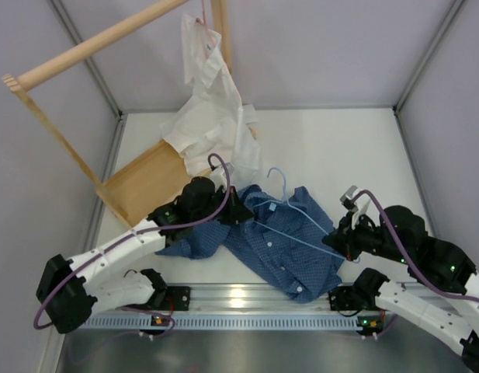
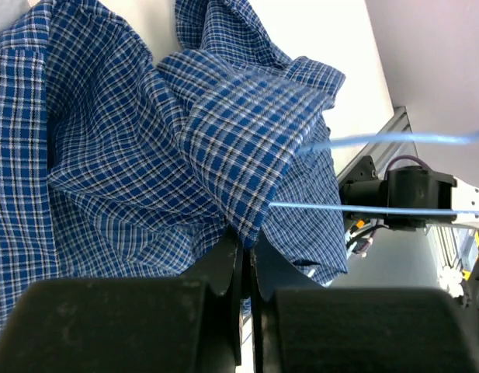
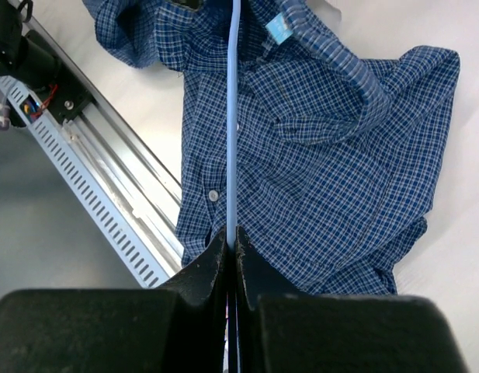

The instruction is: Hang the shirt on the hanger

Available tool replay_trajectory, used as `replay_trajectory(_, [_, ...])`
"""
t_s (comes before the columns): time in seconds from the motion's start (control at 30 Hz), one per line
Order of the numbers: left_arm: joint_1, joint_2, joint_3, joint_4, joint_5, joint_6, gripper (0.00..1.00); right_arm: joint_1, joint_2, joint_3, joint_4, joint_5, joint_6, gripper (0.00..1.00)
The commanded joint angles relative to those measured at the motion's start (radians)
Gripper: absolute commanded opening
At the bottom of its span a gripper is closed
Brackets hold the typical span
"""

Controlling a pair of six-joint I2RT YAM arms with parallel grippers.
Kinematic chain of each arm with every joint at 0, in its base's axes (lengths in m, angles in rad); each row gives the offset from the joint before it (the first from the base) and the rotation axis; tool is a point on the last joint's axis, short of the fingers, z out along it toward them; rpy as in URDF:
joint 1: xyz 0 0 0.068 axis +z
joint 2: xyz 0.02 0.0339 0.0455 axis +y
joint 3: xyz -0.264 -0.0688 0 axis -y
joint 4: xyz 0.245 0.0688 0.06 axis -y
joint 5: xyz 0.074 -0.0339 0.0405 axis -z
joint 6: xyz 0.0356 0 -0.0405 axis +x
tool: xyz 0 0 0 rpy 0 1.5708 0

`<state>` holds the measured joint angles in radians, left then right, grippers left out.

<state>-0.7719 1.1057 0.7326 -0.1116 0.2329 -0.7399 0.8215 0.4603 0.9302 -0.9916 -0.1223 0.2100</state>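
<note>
Top view: dark blue finely checked button-up shirt lies crumpled on the white table between the arms, with the thin light-blue wire hanger held up over it by the right claw. A white shirt hanging from a pale wooden rack crowds the far left. Left wrist: left claw pinched shut on a fabric fold, wire just beside it. Right wrist: right claw closed on the hanger wire. Risks: the thin wire twisting in the pinch, or the fold snagging instead of sliding over.
</note>
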Motion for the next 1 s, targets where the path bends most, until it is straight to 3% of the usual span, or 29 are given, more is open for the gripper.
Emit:
replay_trajectory(0.0, [-0.01,-0.105,0.069,-0.066,-0.01,0.066,0.0,-0.005,-0.02,0.061,0.114,0.035,-0.001,0.0])
replay_trajectory(0.2, [-0.013,-0.112,0.171,-0.149,0.13,0.172,0.0,-0.005,0.0,0.056,0.214,-0.039,-0.027,0.0])
replay_trajectory(0.47, [-0.017,-0.167,0.31,-0.273,0.304,0.257,0.0,-0.004,0.018,0.065,0.292,0.046,-0.035,0.0])
replay_trajectory(0.7, [-0.023,-0.181,0.332,-0.28,0.362,0.274,0.0,-0.004,0.0,-0.046,0.482,-0.213,-0.058,0.0])
replay_trajectory(0.87, [-0.04,-0.165,0.315,-0.281,0.387,0.277,0.0,-0.005,-0.103,-0.129,0.603,-0.1,-0.026,0.0])
replay_trajectory(0.97, [-0.047,-0.168,0.318,-0.281,0.382,0.275,0.0,-0.005,-0.089,-0.16,0.643,-0.207,-0.029,0.0])
